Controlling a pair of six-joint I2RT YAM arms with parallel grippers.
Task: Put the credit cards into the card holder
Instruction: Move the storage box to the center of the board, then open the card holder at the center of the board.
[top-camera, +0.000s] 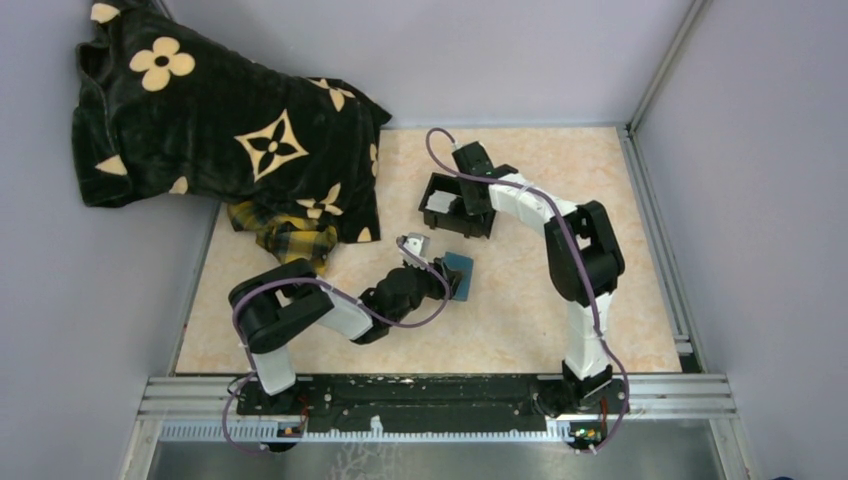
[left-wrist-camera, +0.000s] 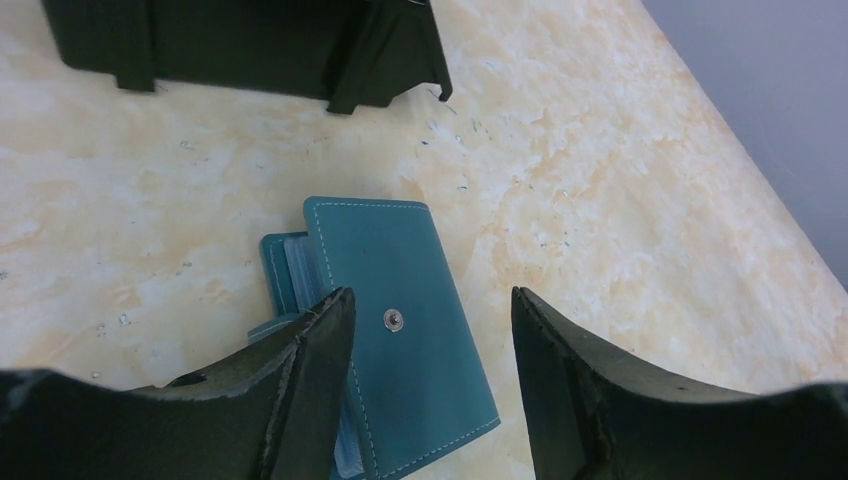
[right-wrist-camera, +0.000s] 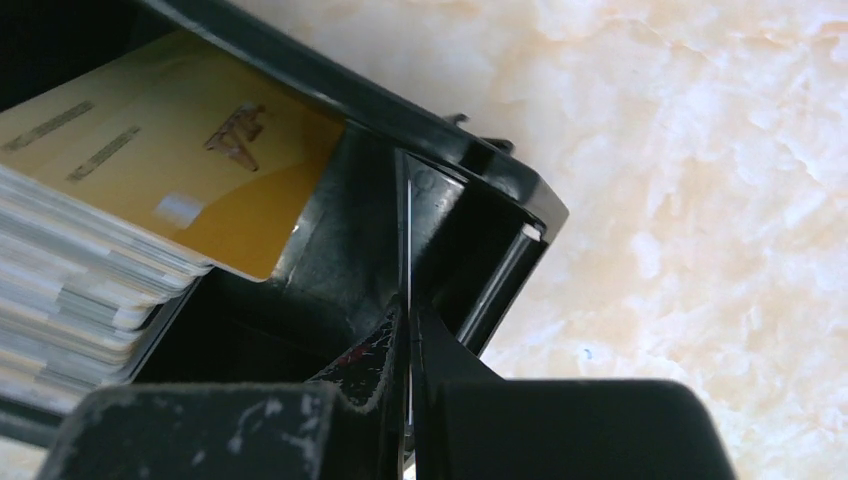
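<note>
The card holder (left-wrist-camera: 410, 340), a teal-blue folded wallet with a metal snap, lies flat on the table with clear sleeves showing at its left edge. My left gripper (left-wrist-camera: 432, 300) hovers over it, open, one finger at its left edge and the other beyond its right edge; the top view shows this gripper (top-camera: 447, 273) beside the card holder (top-camera: 463, 275). A stack of credit cards (right-wrist-camera: 80, 270), a gold one (right-wrist-camera: 180, 150) uppermost, stands inside the black box (right-wrist-camera: 470, 180). My right gripper (right-wrist-camera: 408, 305) is inside that box, shut on a thin credit card (right-wrist-camera: 408, 230) seen edge-on.
The black open-topped box (top-camera: 458, 205) stands just behind the card holder. A black floral blanket (top-camera: 220, 130) over a yellow plaid cloth (top-camera: 285, 240) covers the back-left corner. Walls and a metal rail (top-camera: 655, 230) bound the marbled table.
</note>
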